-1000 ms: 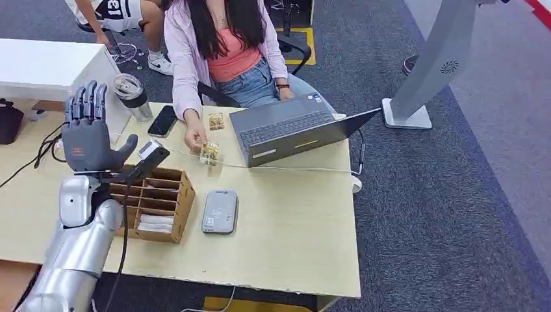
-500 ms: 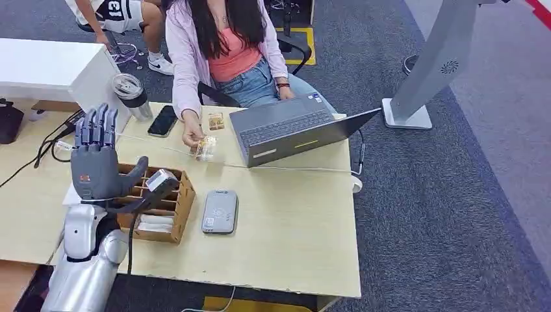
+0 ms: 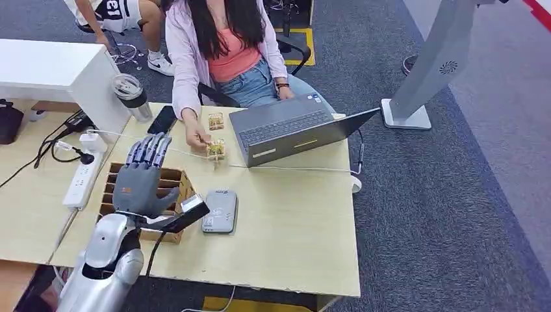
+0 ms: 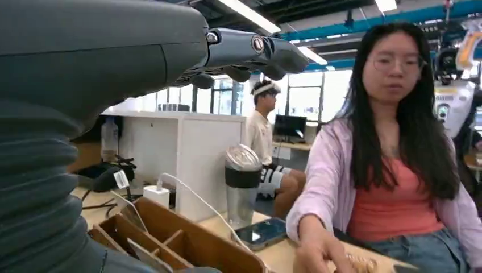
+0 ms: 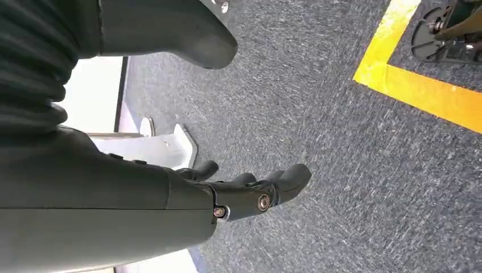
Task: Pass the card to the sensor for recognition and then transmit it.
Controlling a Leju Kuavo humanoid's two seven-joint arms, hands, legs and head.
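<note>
My left hand hovers over the wooden card box, its fingers spread and pointing toward the person, nothing between them. The grey flat sensor lies on the table just right of the box and of my thumb. In the left wrist view the fingers stretch out above the box, where a pale card stands in a slot. My right hand hangs over grey carpet, holding nothing, with its fingers loosely bent.
A person sits behind the table, one hand at snack packets. An open laptop, a phone, a tumbler and a power strip lie around. A white cable crosses the table.
My left hand has swung from the table's left side rightward and nearer, now over the wooden box beside the sensor. The person's hand shifted a snack packet slightly.
</note>
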